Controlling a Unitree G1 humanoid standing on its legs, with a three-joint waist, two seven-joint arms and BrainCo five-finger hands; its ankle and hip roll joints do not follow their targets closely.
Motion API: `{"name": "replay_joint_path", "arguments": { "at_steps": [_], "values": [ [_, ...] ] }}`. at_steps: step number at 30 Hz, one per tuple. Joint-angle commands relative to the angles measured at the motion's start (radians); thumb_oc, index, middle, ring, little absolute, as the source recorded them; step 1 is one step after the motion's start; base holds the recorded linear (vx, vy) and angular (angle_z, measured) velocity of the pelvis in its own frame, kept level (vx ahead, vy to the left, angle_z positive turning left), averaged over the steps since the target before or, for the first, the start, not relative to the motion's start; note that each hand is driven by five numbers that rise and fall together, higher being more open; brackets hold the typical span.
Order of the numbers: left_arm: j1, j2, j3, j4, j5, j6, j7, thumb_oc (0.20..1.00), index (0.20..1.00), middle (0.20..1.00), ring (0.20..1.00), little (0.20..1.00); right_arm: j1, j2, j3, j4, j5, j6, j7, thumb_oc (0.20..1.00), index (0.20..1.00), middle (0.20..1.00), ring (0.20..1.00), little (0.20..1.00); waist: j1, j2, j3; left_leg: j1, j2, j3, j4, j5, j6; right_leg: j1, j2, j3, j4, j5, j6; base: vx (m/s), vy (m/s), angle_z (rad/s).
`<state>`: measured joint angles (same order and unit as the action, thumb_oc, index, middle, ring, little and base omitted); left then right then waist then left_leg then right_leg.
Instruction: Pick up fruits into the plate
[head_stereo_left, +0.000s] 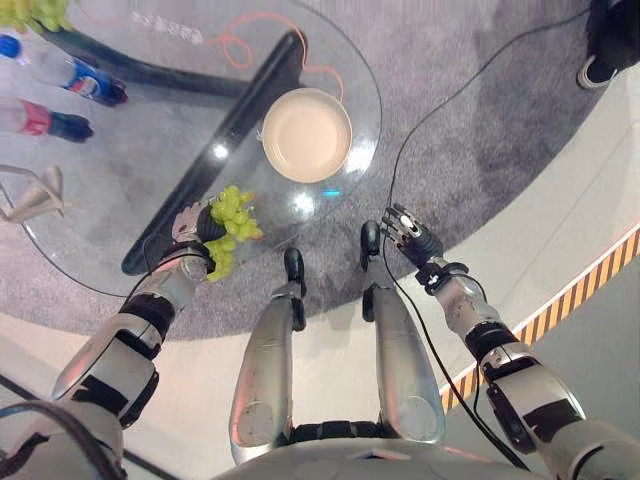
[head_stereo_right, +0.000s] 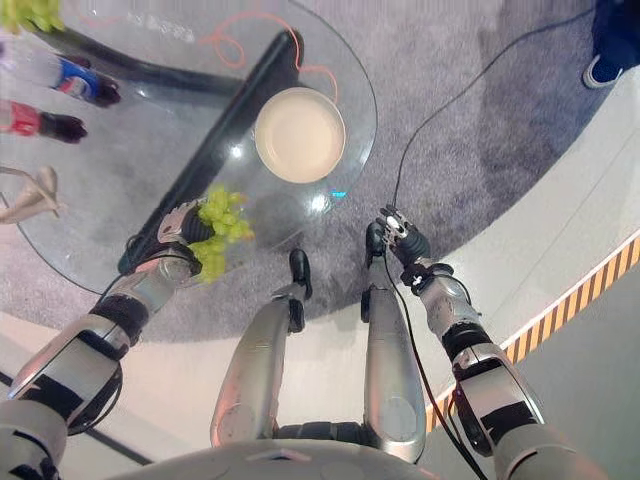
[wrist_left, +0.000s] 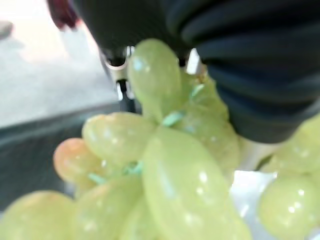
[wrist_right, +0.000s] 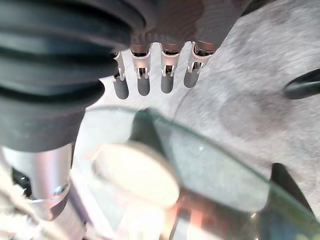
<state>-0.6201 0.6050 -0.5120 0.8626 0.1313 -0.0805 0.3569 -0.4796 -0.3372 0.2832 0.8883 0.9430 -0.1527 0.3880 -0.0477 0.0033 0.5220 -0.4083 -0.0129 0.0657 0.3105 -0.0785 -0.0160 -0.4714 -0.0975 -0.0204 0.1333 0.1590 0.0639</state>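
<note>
While the left hand (head_stereo_left: 190, 228) is curling round one bunch of green grapes (head_stereo_left: 230, 225) at the near edge of the round glass bench (head_stereo_left: 110, 200), the left wrist view is showing the grapes (wrist_left: 170, 165) pressed right against its dark cover. One cream plate (head_stereo_left: 306, 135) is sitting on the glass, empty, beyond the grapes and apart from them. A second bunch of green grapes (head_stereo_left: 35, 12) is lying at the far left rim. Two bottles are standing upright at the left: one with a blue label (head_stereo_left: 70, 72), one with a red label (head_stereo_left: 35, 118). One pale stemmed object (head_stereo_left: 35, 195) is resting near the left edge; what it is I cannot tell. One orange cord (head_stereo_left: 250, 40) is looping under or on the glass near the plate.

The right hand (head_stereo_left: 408, 236) is hanging off the bench over the floor, fingers (wrist_right: 143, 82) straight and holding nothing.

A dark bar of the bench's frame (head_stereo_left: 225, 140) is showing through the glass. Grey carpet (head_stereo_left: 480, 130) is covering the floor, meeting a pale floor with one orange-and-black striped strip (head_stereo_left: 560, 305) at the right. A person's shoe (head_stereo_left: 598, 70) is standing at the far right corner.
</note>
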Motion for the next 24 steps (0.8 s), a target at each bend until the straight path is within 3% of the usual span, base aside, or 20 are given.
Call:
{"name": "replay_joint_path", "arguments": {
  "at_steps": [1, 6, 12, 16, 24],
  "values": [
    [0.052, 0.068, 0.09, -0.119, -0.093, -0.108, -0.069, 0.2, 0.2, 0.2, 0.2, 0.2, 0.092, -0.038, -0.025, -0.119, -0.067, -0.029, 0.041, 1.0, 1.0, 1.0, 1.0, 1.0, 0.024, 0.048, -0.009, 0.136, -0.032, -0.036, -0.204, 0.072, -0.012, 0.112, 0.026, -0.066, 0.081, -0.175, 0.019, 0.13, -0.043, 0.22],
    [0.138, 0.114, 0.139, -0.275, -0.164, -0.119, -0.144, 0.2, 0.2, 0.2, 0.2, 0.2, 0.164, -0.061, -0.016, -0.217, -0.13, -0.05, 0.044, 1.0, 1.0, 1.0, 1.0, 1.0, 0.038, 0.05, -0.068, 0.216, -0.031, -0.04, -0.243, 0.065, -0.015, 0.207, 0.005, -0.09, 0.043, -0.187, 0.025, 0.12, -0.053, 0.17],
    [0.28, 0.132, 0.238, -0.52, -0.216, -0.143, -0.349, 0.2, 0.2, 0.2, 0.2, 0.2, 0.268, -0.081, 0.005, -0.411, -0.285, -0.059, 0.034, 1.0, 1.0, 1.0, 1.0, 1.0, 0.066, 0.036, -0.169, 0.324, -0.037, -0.059, -0.271, 0.04, -0.008, 0.353, -0.009, -0.119, -0.023, -0.197, 0.03, 0.15, -0.082, 0.13],
    [0.359, 0.119, 0.278, -0.67, -0.291, -0.113, -0.536, 0.2, 0.2, 0.2, 0.2, 0.2, 0.316, -0.082, 0.023, -0.52, -0.38, -0.007, 0.069, 1.0, 1.0, 1.0, 1.0, 1.0, 0.083, 0.023, -0.253, 0.397, -0.04, -0.074, -0.284, 0.026, -0.001, 0.444, -0.008, -0.131, -0.059, -0.201, 0.029, 0.2, -0.065, 0.14],
    [0.359, 0.104, 0.249, -0.802, -0.409, -0.042, -0.776, 0.2, 0.2, 0.2, 0.2, 0.2, 0.324, -0.11, 0.09, -0.648, -0.449, 0.112, 0.186, 1.0, 1.0, 1.0, 1.0, 1.0, 0.094, 0.008, -0.343, 0.503, -0.039, -0.082, -0.316, 0.006, 0.003, 0.56, -0.002, -0.142, -0.113, -0.202, 0.03, 0.13, -0.05, 0.1]
  ]
}}
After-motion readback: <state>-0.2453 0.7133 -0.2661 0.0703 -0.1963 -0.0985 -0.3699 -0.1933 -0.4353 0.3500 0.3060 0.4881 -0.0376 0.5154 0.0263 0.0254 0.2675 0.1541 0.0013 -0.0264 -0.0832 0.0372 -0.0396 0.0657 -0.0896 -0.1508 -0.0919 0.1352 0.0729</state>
